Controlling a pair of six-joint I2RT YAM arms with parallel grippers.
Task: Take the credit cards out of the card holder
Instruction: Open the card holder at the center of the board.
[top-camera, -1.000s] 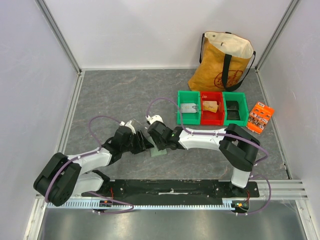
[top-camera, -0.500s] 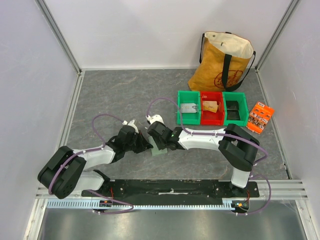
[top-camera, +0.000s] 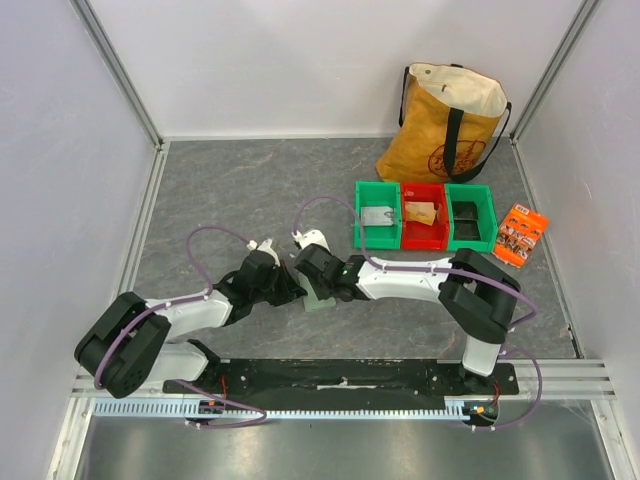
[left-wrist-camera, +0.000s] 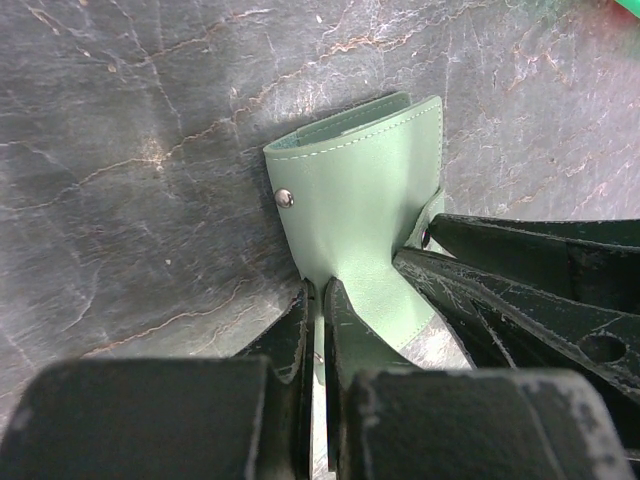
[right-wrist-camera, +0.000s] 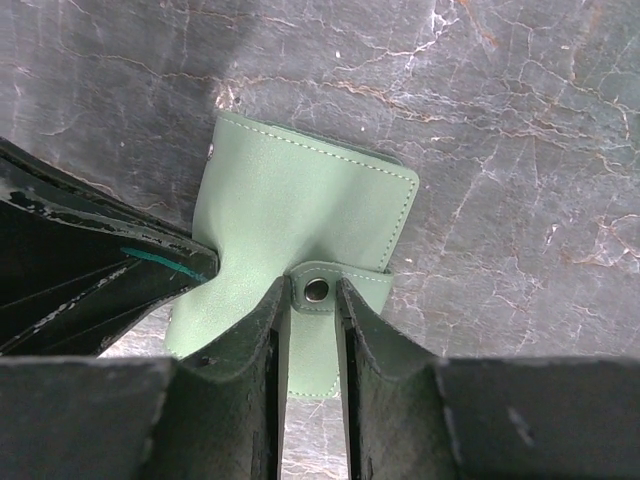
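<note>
L end effector (left-wrist-camera: 318, 300) newly clenched on card holder (left-wrist-camera: 360, 190), R end effector (right-wrist-camera: 312, 288) grasping tab (right-wrist-camera: 368, 285).

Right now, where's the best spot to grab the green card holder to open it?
Probably the snap tab, from the right gripper's side: it lies folded over the card holder's face, thin enough to pinch, and the left gripper pinches the other edge.

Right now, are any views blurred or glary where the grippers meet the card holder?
Left wrist: card holder sharp, evenly lit, only the bottom edge of frame blurred. Right wrist: same, snap tab crisp. Top external: in focus, no glare, but left gripper and right gripper hide most of it.
</note>
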